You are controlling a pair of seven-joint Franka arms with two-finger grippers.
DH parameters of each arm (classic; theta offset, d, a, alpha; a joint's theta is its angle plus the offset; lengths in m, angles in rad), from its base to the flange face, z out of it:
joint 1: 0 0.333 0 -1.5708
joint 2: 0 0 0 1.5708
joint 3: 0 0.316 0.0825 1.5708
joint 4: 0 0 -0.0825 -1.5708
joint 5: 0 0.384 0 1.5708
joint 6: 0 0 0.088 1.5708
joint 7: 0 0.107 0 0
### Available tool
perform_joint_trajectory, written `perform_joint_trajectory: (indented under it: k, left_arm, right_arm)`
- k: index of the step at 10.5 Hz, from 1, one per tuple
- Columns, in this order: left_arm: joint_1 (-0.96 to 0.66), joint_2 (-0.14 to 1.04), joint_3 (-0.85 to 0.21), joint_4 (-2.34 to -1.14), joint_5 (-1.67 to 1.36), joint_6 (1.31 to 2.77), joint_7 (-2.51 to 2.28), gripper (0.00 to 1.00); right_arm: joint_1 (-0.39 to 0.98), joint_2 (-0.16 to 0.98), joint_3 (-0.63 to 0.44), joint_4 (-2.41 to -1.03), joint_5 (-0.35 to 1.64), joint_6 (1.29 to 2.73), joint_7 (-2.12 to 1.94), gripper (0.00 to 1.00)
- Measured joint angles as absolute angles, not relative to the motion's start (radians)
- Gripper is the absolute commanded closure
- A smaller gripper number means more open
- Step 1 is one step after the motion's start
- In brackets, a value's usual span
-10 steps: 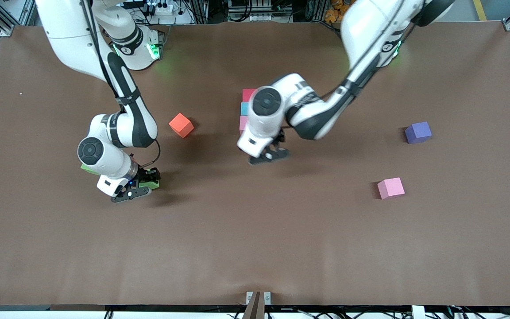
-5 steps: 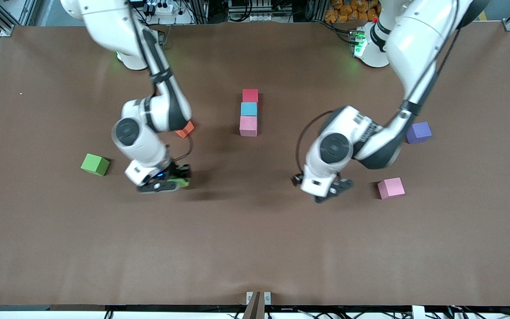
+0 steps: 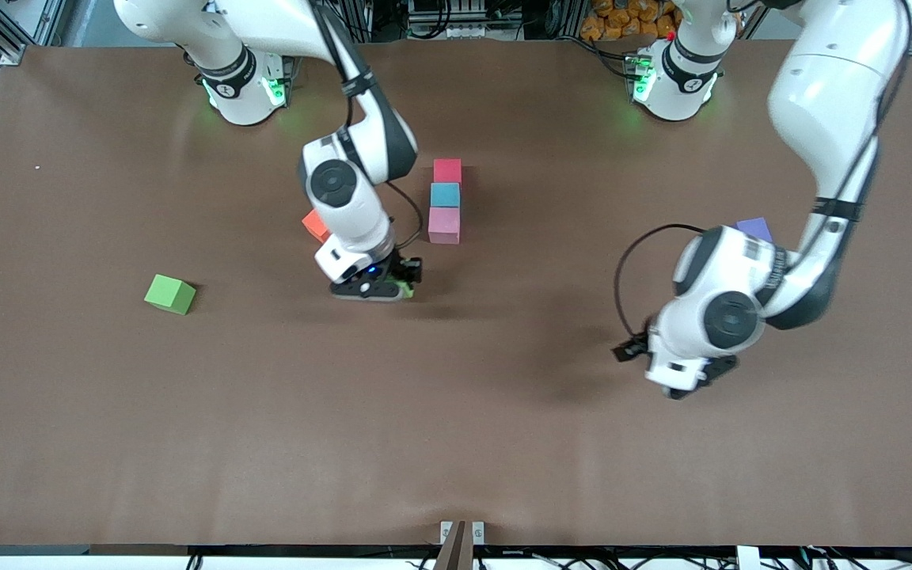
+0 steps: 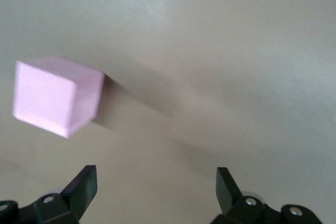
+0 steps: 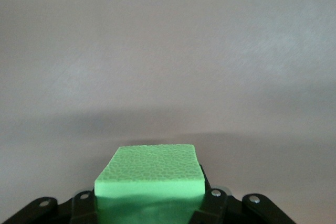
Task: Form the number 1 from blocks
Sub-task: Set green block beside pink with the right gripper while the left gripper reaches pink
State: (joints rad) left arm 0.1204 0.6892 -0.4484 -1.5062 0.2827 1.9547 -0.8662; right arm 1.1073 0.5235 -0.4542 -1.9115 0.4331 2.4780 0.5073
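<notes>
- Left gripper [image 3: 682, 388] up over the brown tabletop [image 3: 456, 443] toward the left arm's end, nearest the front camera; fingers [image 4: 84, 184] spread wide, nothing between them.
- Left wrist view shows a loose pink matte cube [image 4: 55, 97] on the table just off that gripper; front view hides it under the left arm.
- Green matte cube on the table [image 3: 170, 294] toward the right arm's end, well apart from everything else.
- Right gripper [image 3: 381, 286] clamped on a second green matte cube [image 5: 152, 182], over the table middle, just off the column's near end. Front view shows only a green sliver of it [image 3: 402, 290]; right wrist view shows its textured top face.
- Orange-red matte cube [image 3: 315, 225] partly hidden by the right wrist.
- Column of three touching cubes mid-table, near to far: pink [image 3: 444, 225], light blue [image 3: 446, 195], red [image 3: 447, 171].
- Purple matte cube [image 3: 755, 229] peeks out above the left wrist, toward the left arm's end.
</notes>
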Motion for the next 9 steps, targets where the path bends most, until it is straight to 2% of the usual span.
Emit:
perform_joint_trajectory:
  k: [5, 9]
  left_arm:
    - [0.23, 0.697, -0.446, -1.509, 0.283, 1.953, -0.649, 0.0]
    - [0.221, 0.751, -0.417, -1.517, 0.321, 1.953, -0.513, 0.0]
  right_arm:
    - [1.166, 0.647, -0.447, -1.788, 0.434, 2.479, 0.634, 0.45]
    - [1.178, 0.668, -0.431, -1.782, 0.434, 2.473, 0.635, 0.45]
